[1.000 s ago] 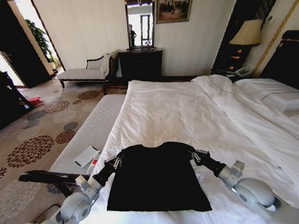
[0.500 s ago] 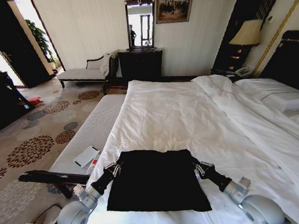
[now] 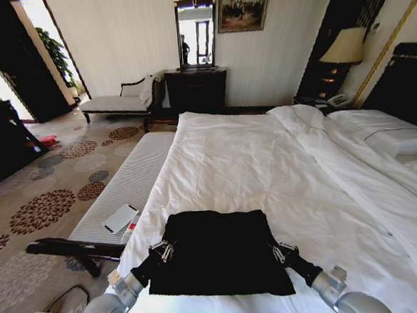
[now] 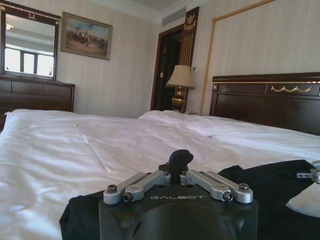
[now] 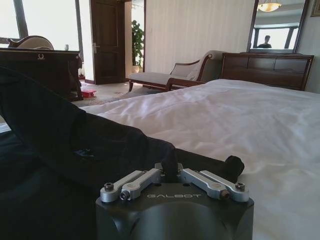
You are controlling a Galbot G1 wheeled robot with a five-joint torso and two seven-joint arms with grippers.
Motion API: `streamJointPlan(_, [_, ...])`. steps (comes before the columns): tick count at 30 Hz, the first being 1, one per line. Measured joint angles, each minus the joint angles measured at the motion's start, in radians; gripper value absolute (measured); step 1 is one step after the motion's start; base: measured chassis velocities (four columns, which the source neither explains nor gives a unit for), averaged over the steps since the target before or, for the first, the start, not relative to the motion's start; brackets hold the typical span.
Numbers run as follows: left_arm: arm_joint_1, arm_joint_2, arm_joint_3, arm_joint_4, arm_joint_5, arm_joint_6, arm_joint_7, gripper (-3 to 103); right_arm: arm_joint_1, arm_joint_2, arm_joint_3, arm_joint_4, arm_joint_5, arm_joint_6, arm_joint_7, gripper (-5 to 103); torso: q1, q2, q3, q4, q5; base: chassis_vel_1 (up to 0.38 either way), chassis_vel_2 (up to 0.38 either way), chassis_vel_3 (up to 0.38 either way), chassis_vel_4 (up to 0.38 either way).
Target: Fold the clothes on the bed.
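On the bed [image 3: 266,159], two hands pinch one black T-shirt [image 3: 219,252].

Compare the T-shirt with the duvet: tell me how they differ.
The T-shirt is black; the duvet is white. The T-shirt is small and lies near the foot edge; the duvet spreads over the bed. Both grippers, left and right, pinch the T-shirt's sides; neither grips the duvet. Both are soft cloth.

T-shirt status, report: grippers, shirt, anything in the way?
Left gripper and right gripper shut on T-shirt edges, top part folded toward the hem. Shirt on bed near its foot. Nothing in the way.
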Motion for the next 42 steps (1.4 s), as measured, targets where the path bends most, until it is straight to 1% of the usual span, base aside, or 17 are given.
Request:
streamJointPlan(3, [0.036, -0.007, -0.02, -0.003, 0.006, -0.008, 0.01, 2, -0.024, 0.008, 0.008, 0.002, -0.014, 0.015, -0.007, 0, 0.0, 0.0, 0.0, 0.0, 0.0, 0.0, 0.0, 0.0, 0.0])
streamJointPlan(7, [0.065, -0.02, -0.022, -0.001, 0.026, -0.014, 0.013, 2, -0.041, 0.013, 0.017, 0.001, -0.016, 0.027, -0.014, 0, 0.0, 0.0, 0.0, 0.0001, 0.0, 0.0, 0.0, 0.0, 0.0])
streamJointPlan(11, [0.069, -0.032, -0.001, 0.02, 0.057, -0.019, 0.01, 2, -0.042, 0.013, 0.014, -0.01, -0.016, 0.034, -0.019, 0, 0.0, 0.0, 0.0, 0.0, 0.0, 0.0, 0.0, 0.0, 0.0])
streamJointPlan(16, [0.069, -0.044, 0.008, 0.039, 0.071, -0.021, -0.001, 2, -0.032, 0.013, -0.011, -0.051, -0.028, 0.051, -0.021, 0, 0.0, 0.0, 0.0, 0.0, 0.0, 0.0, 0.0, 0.0, 0.0])
streamJointPlan(18, [0.073, -0.045, 0.006, 0.039, 0.072, -0.022, -0.001, 2, -0.033, 0.015, -0.013, -0.058, -0.032, 0.056, -0.022, 0, 0.0, 0.0, 0.0, -0.0002, 0.0001, 0.0, 0.0, 0.0, 0.0])
streamJointPlan(23, [0.127, -0.052, -0.022, 0.018, 0.077, -0.032, 0.007, 2, -0.067, 0.033, -0.019, -0.051, -0.066, 0.073, -0.028, 0, 0.0, 0.0, 0.0, -0.0001, 0.0, 0.0, 0.0, 0.0, 0.0])
streamJointPlan(27, [0.134, -0.047, -0.032, 0.008, 0.077, -0.033, 0.009, 2, -0.074, 0.034, -0.017, -0.033, -0.069, 0.074, -0.026, 0, 0.0, 0.0, 0.0, -0.0001, 0.0, 0.0, 0.0, 0.0, 0.0])
streamJointPlan(30, [0.134, -0.036, -0.051, 0.005, 0.064, -0.033, 0.011, 2, -0.073, 0.028, -0.008, -0.028, -0.063, 0.073, -0.024, 0, 0.0, 0.0, 0.0, -0.0001, 0.0, 0.0, 0.0, 0.0, 0.0])
streamJointPlan(33, [0.152, -0.02, -0.089, 0.003, 0.039, -0.034, 0.024, 2, -0.078, 0.018, 0.005, -0.024, -0.054, 0.072, -0.022, 0, 0.0, 0.0, 0.0, -0.0001, 0.0, 0.0, 0.0, 0.0, 0.0])
streamJointPlan(36, [0.167, -0.022, -0.103, 0.001, 0.034, -0.036, 0.035, 2, -0.088, 0.02, 0.004, -0.018, -0.062, 0.072, -0.022, 0, 0.0, 0.0, 0.0, -0.0001, 0.0, 0.0, 0.0, 0.0, 0.0])
streamJointPlan(39, [0.177, -0.047, -0.085, 0.003, 0.053, -0.044, 0.044, 2, -0.092, 0.029, -0.013, -0.024, -0.089, 0.073, -0.022, 0, 0.0, 0.0, 0.0, 0.0001, -0.0001, 0.0, 0.0, 0.0, 0.0])
streamJointPlan(42, [0.174, -0.057, -0.069, 0.011, 0.074, -0.049, 0.046, 2, -0.09, 0.033, -0.021, -0.035, -0.099, 0.076, -0.022, 0, 0.0, 0.0, 0.0, 0.0001, -0.0001, 0.0, 0.0, 0.0, 0.0])
